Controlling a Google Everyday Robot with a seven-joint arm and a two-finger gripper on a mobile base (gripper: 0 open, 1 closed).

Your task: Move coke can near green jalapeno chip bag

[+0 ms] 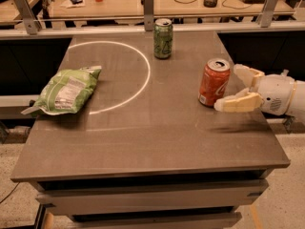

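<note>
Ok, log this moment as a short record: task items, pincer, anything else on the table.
coke can: upright, right side of the table
green jalapeno chip bag: lying flat at the left side, well apart from the coke can
pincer: open, at the coke can's right, not closed on it
green soda can: upright, near the back edge
task status: coke can not yet near the bag
</note>
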